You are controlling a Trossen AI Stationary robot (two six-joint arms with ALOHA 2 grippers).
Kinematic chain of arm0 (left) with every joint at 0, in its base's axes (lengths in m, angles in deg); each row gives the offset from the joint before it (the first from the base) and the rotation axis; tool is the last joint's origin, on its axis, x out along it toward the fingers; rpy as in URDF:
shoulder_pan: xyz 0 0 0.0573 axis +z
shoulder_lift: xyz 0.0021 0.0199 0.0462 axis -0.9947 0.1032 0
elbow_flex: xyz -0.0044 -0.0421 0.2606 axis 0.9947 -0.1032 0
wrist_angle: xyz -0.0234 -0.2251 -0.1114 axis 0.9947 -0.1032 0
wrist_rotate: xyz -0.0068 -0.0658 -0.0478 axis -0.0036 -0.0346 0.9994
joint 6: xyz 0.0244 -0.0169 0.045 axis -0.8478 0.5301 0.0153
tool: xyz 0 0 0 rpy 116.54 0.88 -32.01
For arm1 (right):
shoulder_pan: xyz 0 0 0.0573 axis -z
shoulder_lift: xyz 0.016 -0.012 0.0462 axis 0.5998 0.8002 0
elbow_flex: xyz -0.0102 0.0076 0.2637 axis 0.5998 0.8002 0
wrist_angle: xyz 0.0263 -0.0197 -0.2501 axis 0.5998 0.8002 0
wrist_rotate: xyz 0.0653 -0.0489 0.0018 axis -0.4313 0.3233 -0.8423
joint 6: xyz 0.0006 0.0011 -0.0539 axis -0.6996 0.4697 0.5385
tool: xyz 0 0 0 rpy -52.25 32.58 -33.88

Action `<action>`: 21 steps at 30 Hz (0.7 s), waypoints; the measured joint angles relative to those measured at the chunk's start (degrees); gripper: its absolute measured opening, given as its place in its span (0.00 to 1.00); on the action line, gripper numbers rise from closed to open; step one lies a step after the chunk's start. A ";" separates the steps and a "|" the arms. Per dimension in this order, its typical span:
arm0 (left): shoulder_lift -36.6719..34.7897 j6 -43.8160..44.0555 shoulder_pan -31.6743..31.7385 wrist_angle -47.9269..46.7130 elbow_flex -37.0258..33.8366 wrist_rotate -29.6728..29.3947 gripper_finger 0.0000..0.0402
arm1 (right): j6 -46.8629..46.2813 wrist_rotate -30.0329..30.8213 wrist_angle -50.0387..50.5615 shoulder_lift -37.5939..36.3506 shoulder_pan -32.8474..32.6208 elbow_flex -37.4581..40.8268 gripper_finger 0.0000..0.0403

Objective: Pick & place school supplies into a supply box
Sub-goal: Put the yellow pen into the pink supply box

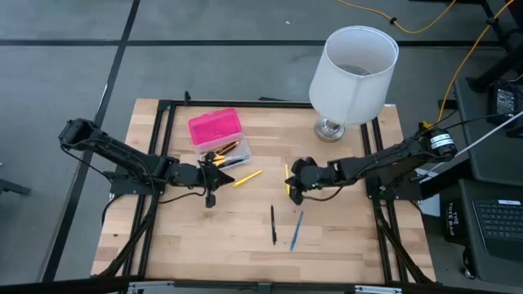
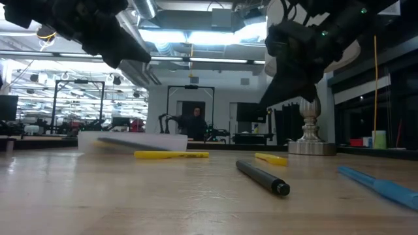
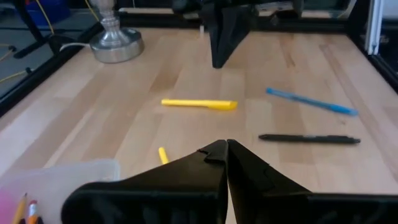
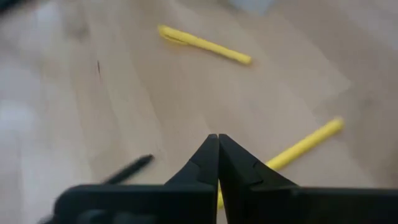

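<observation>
The supply box stands at the table's far left, its pink lid [image 1: 214,126] behind a clear base [image 1: 231,152] that holds several pencils [image 3: 25,208]. On the table lie two yellow pens [image 1: 247,177] [image 1: 287,174], a black pen [image 1: 273,224] and a blue pen [image 1: 296,230]. My left gripper [image 1: 222,170] [image 3: 227,146] is shut and empty just in front of the base. My right gripper [image 1: 293,189] [image 4: 217,138] is also shut and empty. It hovers over the near end of one yellow pen [image 4: 305,146], clear of the table in the low view [image 2: 294,72].
A white lampshade [image 1: 353,72] on a metal foot [image 1: 329,129] stands at the far right of the table. A black frame [image 1: 163,110] runs along the table's edges. Bare wood lies between the pens and the near edge.
</observation>
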 joint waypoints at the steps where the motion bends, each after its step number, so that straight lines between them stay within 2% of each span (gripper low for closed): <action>1: 0.00 0.00 0.02 0.24 0.00 0.00 0.00 | -3.50 0.02 0.20 0.00 -0.18 0.00 0.02; 4: 0.00 0.00 0.02 0.29 0.00 -0.08 0.01 | -11.87 -1.10 1.38 0.00 -0.18 0.00 0.03; 11: 0.02 0.00 0.02 0.31 0.00 -0.33 0.01 | -17.28 -1.54 5.91 0.00 -0.11 -0.17 0.01; 17: 0.04 -0.40 0.05 0.33 0.00 -0.68 0.01 | -18.75 0.71 18.20 1.27 0.33 -6.33 0.01; 21: 0.04 -2.91 0.07 0.52 0.00 -0.68 0.01 | -21.99 2.22 22.19 3.49 0.89 -10.33 0.01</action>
